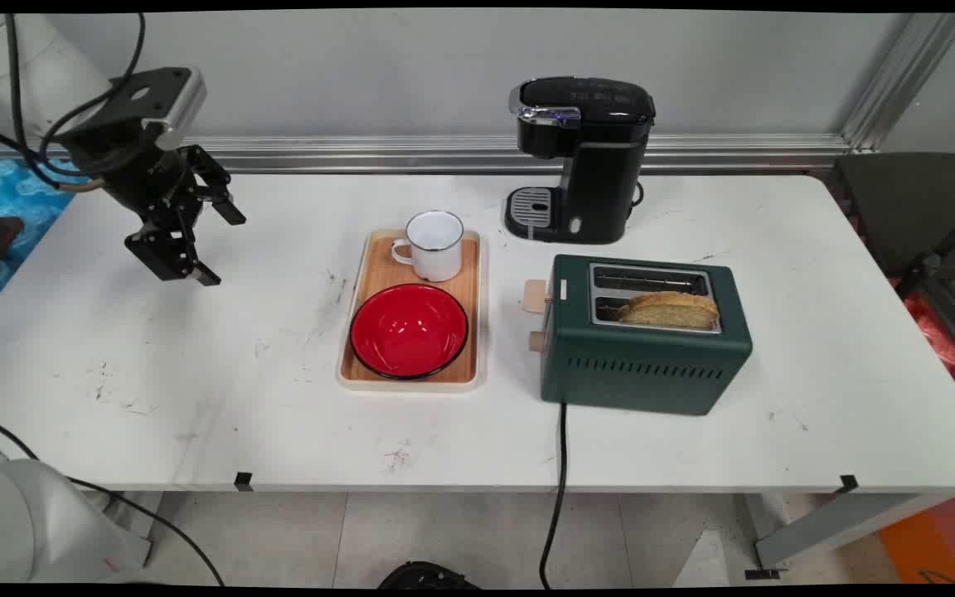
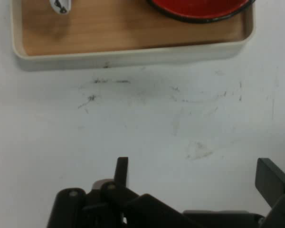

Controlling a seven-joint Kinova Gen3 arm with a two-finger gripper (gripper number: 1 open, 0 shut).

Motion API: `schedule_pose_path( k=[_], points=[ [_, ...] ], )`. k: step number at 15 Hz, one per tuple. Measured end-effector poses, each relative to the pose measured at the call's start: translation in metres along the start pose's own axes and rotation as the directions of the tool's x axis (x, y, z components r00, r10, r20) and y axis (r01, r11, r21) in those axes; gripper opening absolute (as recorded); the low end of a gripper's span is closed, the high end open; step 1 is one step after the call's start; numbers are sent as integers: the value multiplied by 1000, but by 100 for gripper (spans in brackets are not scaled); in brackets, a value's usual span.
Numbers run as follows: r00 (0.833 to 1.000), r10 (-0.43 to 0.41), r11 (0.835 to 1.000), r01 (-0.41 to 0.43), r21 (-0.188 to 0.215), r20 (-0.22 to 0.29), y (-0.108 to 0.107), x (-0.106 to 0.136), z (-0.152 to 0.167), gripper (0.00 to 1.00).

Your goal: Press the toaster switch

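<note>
My black gripper point(image 1: 224, 249) hangs open and empty above the table's left part, well to the left of a wooden tray point(image 1: 381, 282). On the tray stand a white enamel mug point(image 1: 433, 245) at the far end and a red bowl point(image 1: 409, 330) at the near end. In the hand view the gripper point(image 2: 197, 175) spreads wide over bare, scuffed tabletop. Across the top of that view runs the tray's rim point(image 2: 133, 54), with the red bowl point(image 2: 199, 9) and a sliver of the mug point(image 2: 61, 4) cut off by the edge.
A green toaster point(image 1: 643, 352) with a slice of bread point(image 1: 668, 308) in its near slot stands right of the tray, its cord running off the front edge. A black coffee maker point(image 1: 585, 157) sits behind it near the wall.
</note>
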Motion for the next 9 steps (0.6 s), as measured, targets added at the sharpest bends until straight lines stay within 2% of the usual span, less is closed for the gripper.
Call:
schedule_pose_path(
  k=[4, 9],
  points=[
    [999, -7, 1000, 7, -9, -36, -3, 17, -1, 100],
    [995, -5, 1000, 4, -18, -98, -8, 55, -6, 100]
  ],
)
